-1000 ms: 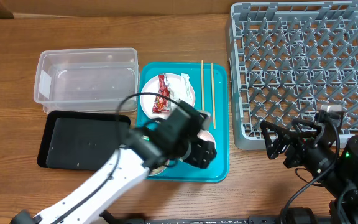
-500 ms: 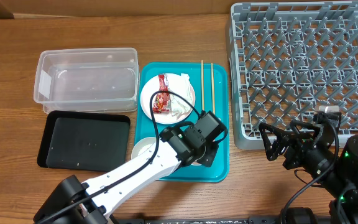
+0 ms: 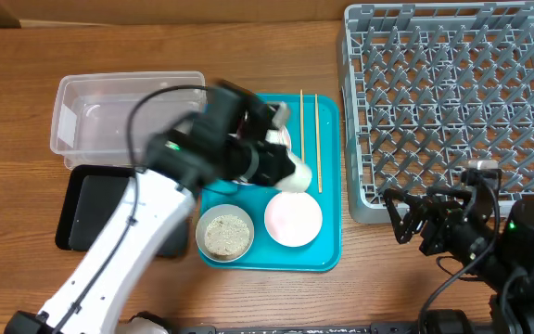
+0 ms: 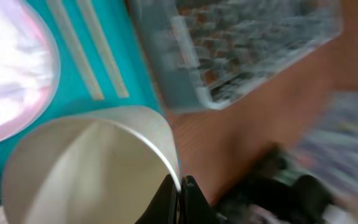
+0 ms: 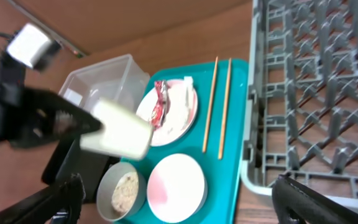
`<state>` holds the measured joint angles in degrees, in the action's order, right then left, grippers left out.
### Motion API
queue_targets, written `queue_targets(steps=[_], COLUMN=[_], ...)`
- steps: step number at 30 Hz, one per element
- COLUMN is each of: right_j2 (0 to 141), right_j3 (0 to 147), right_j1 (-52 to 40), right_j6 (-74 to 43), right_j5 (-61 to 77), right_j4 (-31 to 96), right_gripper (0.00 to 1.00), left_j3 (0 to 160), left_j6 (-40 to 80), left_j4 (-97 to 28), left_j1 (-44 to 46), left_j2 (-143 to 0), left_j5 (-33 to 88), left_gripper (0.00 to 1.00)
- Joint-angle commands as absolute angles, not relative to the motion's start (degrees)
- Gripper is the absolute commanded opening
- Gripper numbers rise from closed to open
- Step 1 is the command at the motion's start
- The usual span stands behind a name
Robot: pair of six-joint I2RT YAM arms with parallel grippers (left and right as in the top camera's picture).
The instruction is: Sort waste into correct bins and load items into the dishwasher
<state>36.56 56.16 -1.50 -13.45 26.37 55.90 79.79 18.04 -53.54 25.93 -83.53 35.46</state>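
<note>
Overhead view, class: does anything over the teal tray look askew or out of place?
The white cup hangs tipped sideways, pinched at its rim by the left gripper above the teal tray; no spill shows.

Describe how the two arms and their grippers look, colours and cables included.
The left arm has a long white link with black joints and a black cable looping above it. The right arm is mostly black, with a small green light; the right gripper has thin black fingers.

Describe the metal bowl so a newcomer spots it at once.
Find the teal tray left of the grey rack. Two bowls sit at its near edge; the metal bowl is the left one, holding rice, unlike the empty pink bowl.
</note>
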Motion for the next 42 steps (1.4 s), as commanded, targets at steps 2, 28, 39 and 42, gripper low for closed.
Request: queue_targets(steps=[2,28,39,42], right_j2=[40.2,54.1,48.6,49.1], right_j3=[57.3,57.3,57.6,57.7], right_j1=[-1.3,-16.5,-5.2,-2.1], right_j6=[-13.5,-15.2,-15.2,-15.3], right_j5=[38.0,50.8,15.9,5.6], right_j4=[53.8,29.8,46.4,51.4], right_gripper=[0.93,0.49,0.49,0.46], left_j3=[80.4,80.4,80.4,80.4], left_j6=[5.7,4.7,5.3,6.0], left_j4=[-51.1,-47.3,-54.7,-57.1], left_j1=[17.3,15.7,15.7,15.8], left_j2=[-83.2,-83.2,-83.2,-83.2], left_j5=[78.8,90.5,62.1,52.5], left_gripper=[0.04,0.07,1.0,1.0])
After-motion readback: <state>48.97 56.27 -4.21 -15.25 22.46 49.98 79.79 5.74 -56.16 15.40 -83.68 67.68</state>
